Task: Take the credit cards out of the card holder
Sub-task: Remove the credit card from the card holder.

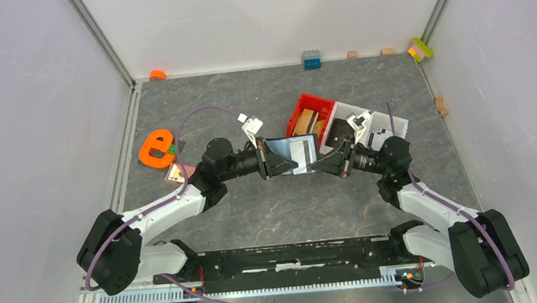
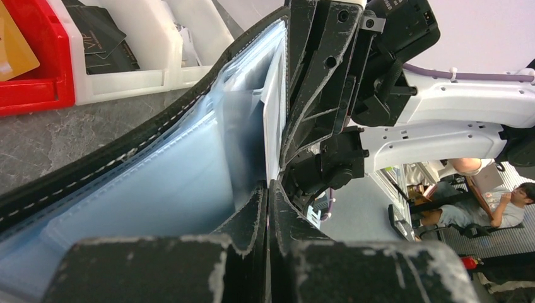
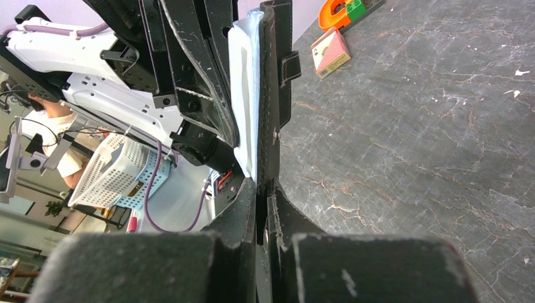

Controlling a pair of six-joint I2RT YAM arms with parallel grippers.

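blk stitched card holder [image 2: 126,150], pale-blue inside

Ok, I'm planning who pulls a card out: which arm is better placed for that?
Left, probably. The left end effector is shut on the card holder, right beside a white card. The right end effector clamps its outer cover and can steady it.

card holder [image 2: 158,183] cut off by left wrist view's edge; its pocket contents unclear

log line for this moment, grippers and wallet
left gripper: shut on wallet | right gripper: shut on wallet | wallet: open, held between both | pink card: lying outside wallet
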